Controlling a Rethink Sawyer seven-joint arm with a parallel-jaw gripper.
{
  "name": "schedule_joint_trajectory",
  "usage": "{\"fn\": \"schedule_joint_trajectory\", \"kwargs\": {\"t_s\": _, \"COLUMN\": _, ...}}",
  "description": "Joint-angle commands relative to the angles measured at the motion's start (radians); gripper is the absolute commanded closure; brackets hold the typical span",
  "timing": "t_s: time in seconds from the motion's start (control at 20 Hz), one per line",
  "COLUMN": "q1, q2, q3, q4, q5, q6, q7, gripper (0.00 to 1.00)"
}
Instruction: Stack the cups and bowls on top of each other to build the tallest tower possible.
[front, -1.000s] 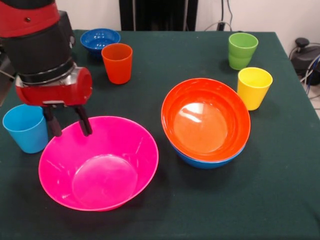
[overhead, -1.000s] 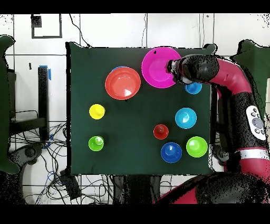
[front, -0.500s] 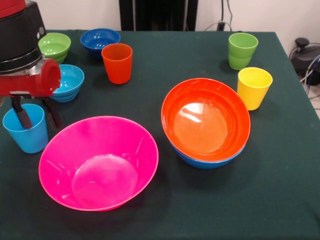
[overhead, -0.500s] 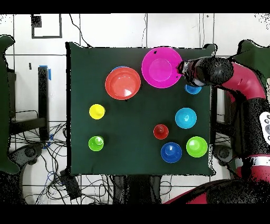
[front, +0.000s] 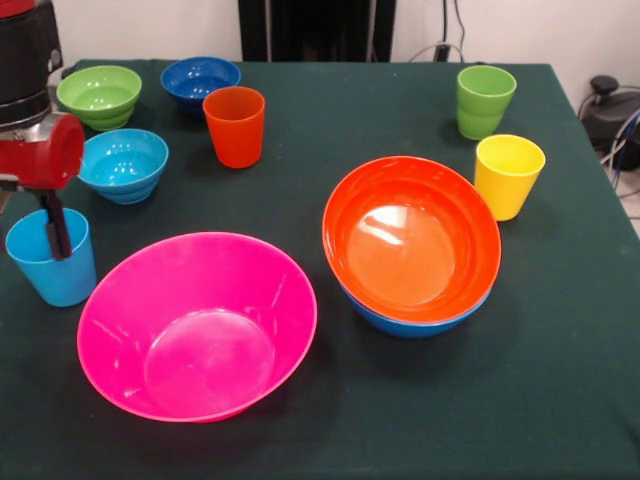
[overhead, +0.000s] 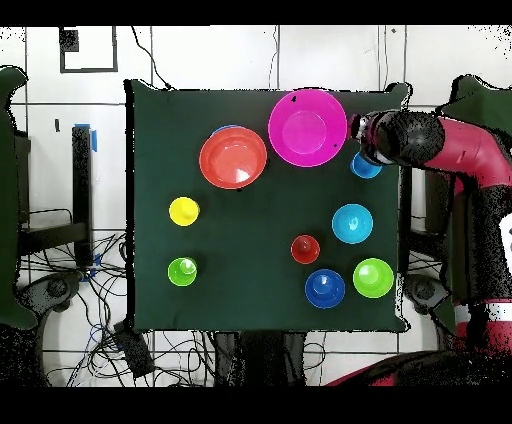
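My gripper hangs open at the left edge over the light blue cup, with one finger in front of it; the other finger is cut off by the frame. From above, the gripper covers part of that cup. Right beside the cup sits the wide pink bowl, alone on the cloth. The orange bowl is nested in the blue bowl. The orange cup, green cup and yellow cup stand apart.
Three small bowls sit at the back left: green, dark blue and light blue. The dark green tablecloth ends close to the light blue cup. A black device lies off the table's right side.
The gripper has left the pink bowl's rim and moved left to the light blue cup, one finger now in front of it. The small green and light blue bowls are uncovered.
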Motion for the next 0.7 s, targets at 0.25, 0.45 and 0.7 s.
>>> {"fn": "schedule_joint_trajectory", "kwargs": {"t_s": 0.25, "q1": 0.018, "q2": 0.027, "q3": 0.034, "q4": 0.026, "q5": -0.151, "q6": -0.140, "q7": -0.344, "gripper": 0.00}}
{"fn": "schedule_joint_trajectory", "kwargs": {"t_s": 0.45, "q1": 0.019, "q2": 0.026, "q3": 0.047, "q4": 0.023, "q5": -0.160, "q6": -0.175, "q7": -0.347, "gripper": 0.00}}
{"fn": "schedule_joint_trajectory", "kwargs": {"t_s": 0.7, "q1": 0.018, "q2": 0.048, "q3": 0.060, "q4": 0.038, "q5": -0.108, "q6": -0.125, "q7": -0.308, "gripper": 0.00}}
